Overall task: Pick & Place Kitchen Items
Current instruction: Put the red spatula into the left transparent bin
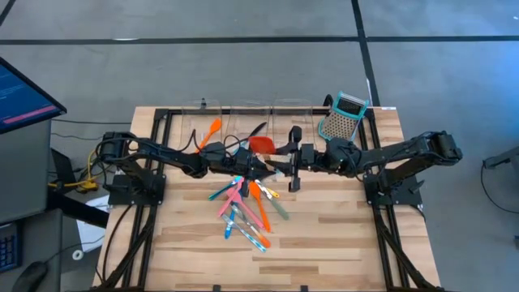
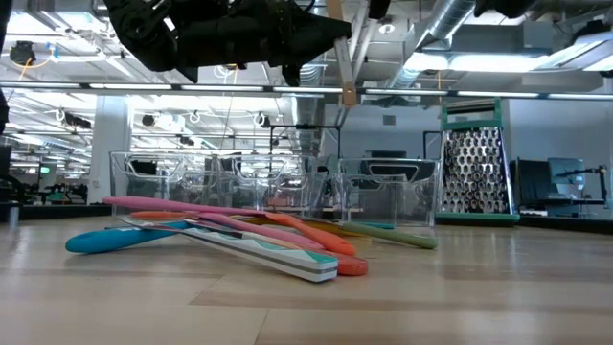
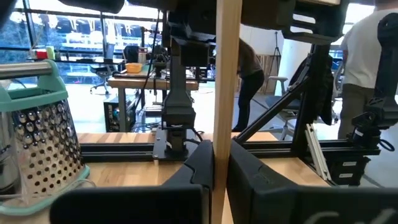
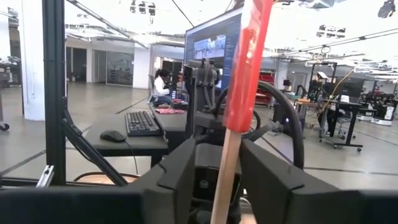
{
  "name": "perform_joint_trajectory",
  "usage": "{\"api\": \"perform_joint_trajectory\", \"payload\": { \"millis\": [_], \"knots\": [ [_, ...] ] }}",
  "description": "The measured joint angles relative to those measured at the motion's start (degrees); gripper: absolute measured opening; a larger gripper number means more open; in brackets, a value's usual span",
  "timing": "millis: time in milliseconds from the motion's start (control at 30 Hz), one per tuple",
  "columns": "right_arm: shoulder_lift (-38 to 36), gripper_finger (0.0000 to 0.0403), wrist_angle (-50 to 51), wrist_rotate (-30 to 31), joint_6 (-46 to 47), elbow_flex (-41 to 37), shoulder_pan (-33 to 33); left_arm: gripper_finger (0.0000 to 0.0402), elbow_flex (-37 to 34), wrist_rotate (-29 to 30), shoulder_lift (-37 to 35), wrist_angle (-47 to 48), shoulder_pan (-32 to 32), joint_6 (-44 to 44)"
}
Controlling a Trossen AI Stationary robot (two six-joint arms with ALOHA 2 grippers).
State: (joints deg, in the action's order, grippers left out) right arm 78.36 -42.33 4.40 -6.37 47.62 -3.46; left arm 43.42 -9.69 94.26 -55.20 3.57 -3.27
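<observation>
A red spatula with a wooden handle shows its blade in the high view (image 1: 261, 146) and in the right wrist view (image 4: 249, 62). My left gripper (image 1: 263, 166) is shut on its handle, high above the table. My right gripper (image 1: 280, 162) faces it. Its fingers stand on either side of the handle just under the blade (image 4: 219, 163), with a gap on one side. The handle's free end (image 2: 349, 94) hangs down. Several coloured spoons and spatulas (image 1: 247, 207) lie in a pile on the table, also in the low view (image 2: 239, 235). My left gripper pinches the wooden handle (image 3: 227, 134) between its two fingers (image 3: 200, 167). The fingers come level from the table's left and lie across the handle. The spatula stands about upright, blade up, lifted clear of the table, and its free end hangs below the fingers.
Three clear bins (image 1: 243, 113) stand along the far edge; an orange spatula (image 1: 212, 130) and a black piece (image 1: 256, 130) lie there. A teal-and-grey grater (image 1: 342, 116) stands at the far right. Black frame rails (image 1: 162, 122) border the table. People stand in the room behind.
</observation>
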Motion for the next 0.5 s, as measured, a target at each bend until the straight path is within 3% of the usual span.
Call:
{"api": "perform_joint_trajectory", "payload": {
  "millis": [300, 500],
  "knots": [
    [-7.08, 0.0188, 12.38, 0.07, -1.25, 0.0, 0.22, 0.0007, -0.09, 0.1, -1.62, 2.31, 0.05, 0.22],
    [-14.36, 0.0177, 22.92, 0.13, -1.23, 0.0, -0.78, 0.0007, -0.09, 0.16, -8.09, 14.75, 1.05, 0.29]
  ]
}}
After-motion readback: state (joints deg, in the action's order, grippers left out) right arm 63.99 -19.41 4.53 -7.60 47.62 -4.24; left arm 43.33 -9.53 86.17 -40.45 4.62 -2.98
